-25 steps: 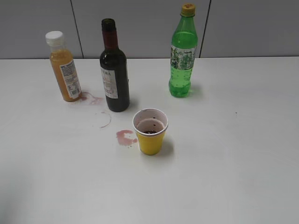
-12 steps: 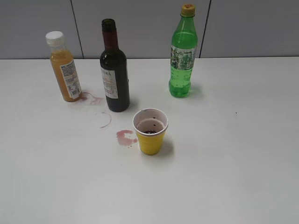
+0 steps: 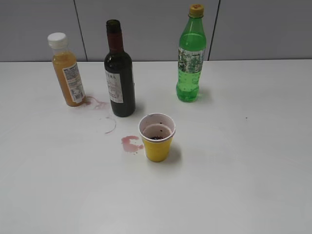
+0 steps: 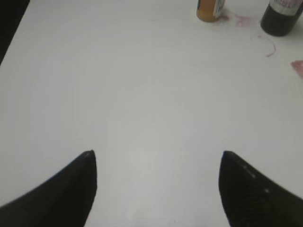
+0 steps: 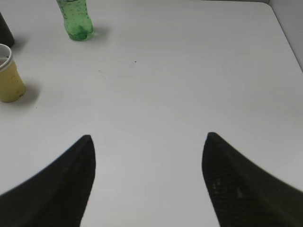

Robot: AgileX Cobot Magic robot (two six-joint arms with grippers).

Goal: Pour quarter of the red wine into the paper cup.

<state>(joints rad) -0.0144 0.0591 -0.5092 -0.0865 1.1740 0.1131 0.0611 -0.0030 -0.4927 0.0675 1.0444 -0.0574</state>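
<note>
The red wine bottle (image 3: 119, 73) stands upright and uncapped at the back of the white table; its base shows in the left wrist view (image 4: 282, 18). The yellow paper cup (image 3: 157, 137) stands in front of it with dark red liquid at its bottom; it also shows at the left edge of the right wrist view (image 5: 8, 75). My left gripper (image 4: 158, 163) is open and empty over bare table, well short of the bottles. My right gripper (image 5: 147, 144) is open and empty, to the right of the cup. Neither gripper shows in the exterior view.
An orange juice bottle (image 3: 67, 70) with a white cap stands at the back left. A green soda bottle (image 3: 191, 58) stands at the back right. Pink wine stains (image 3: 130, 143) lie left of the cup and near the juice bottle. The table's right edge (image 5: 286, 35) shows.
</note>
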